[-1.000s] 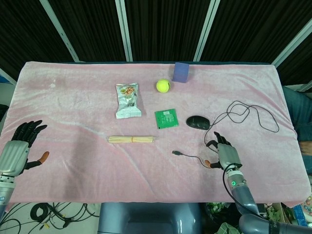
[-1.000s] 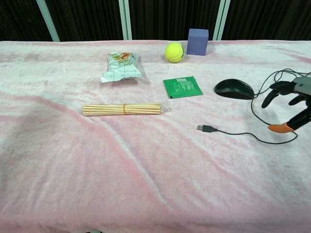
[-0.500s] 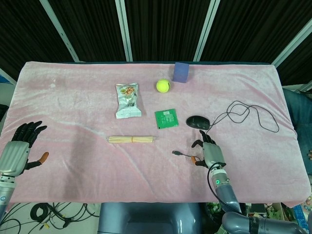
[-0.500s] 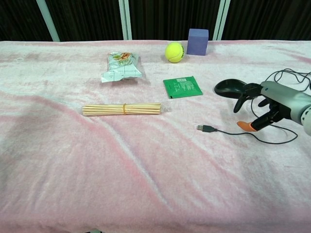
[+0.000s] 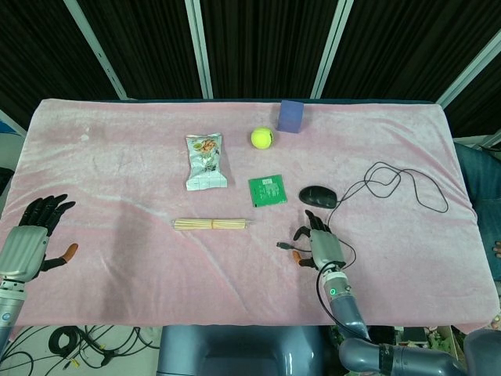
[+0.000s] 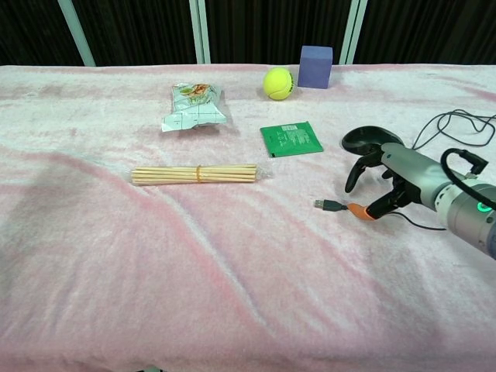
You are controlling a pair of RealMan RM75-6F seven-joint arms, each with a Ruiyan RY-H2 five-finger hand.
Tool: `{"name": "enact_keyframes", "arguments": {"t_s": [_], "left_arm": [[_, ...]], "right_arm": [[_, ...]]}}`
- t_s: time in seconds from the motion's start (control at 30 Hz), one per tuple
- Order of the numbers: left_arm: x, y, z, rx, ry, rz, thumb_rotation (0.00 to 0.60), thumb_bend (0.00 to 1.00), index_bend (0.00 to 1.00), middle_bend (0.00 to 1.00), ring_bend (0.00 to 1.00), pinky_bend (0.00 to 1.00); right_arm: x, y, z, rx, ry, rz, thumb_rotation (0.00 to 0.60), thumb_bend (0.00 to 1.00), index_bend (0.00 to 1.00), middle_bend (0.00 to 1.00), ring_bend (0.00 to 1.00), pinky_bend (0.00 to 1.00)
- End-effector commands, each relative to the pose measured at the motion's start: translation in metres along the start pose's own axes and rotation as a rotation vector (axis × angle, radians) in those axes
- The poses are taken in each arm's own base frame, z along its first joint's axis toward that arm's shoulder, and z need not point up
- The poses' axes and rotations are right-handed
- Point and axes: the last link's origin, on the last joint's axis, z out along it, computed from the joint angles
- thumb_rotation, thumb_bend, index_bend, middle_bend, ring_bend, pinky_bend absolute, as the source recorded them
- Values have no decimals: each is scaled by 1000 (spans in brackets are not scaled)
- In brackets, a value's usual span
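At about 8 o'clock on the pink cloth [image 5: 117, 258], the left hand [image 5: 31, 235] hovered with fingers spread, holding nothing. Toward 5 o'clock, the USB plug [image 6: 324, 204] lay flat just beside the right hand [image 6: 387, 182], whose fingers were wide apart above the cable [image 6: 434, 227], thumb tip close to the plug. Judging by that, the reach looked nearly complete; the grasp itself remained undone.

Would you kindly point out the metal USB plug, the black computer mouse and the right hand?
metal USB plug [image 6: 322, 204], chest view, plug body.
black computer mouse [image 5: 317, 196], head view, top shell.
right hand [image 6: 387, 180], chest view, back of hand.
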Motion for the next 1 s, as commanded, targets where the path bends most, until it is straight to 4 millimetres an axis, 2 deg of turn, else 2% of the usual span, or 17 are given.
{"name": "enact_keyframes", "arguments": {"t_s": [0.03, 0.77, 1.0], "left_arm": [[0, 0, 0, 3, 0, 2, 600, 316, 145, 65, 0, 0], [2, -2, 2, 22, 7, 0, 600, 317, 145, 65, 0, 0], [2, -2, 1, 21, 10, 0, 600, 317, 145, 65, 0, 0]], "right_arm": [[-7, -3, 4, 11, -5, -3, 600, 284, 489, 0, 56, 133], [-22, -8, 12, 18, -28, -8, 600, 295, 526, 0, 56, 133], [-24, -7, 15, 14, -27, -16, 600, 342, 597, 0, 57, 133]]}}
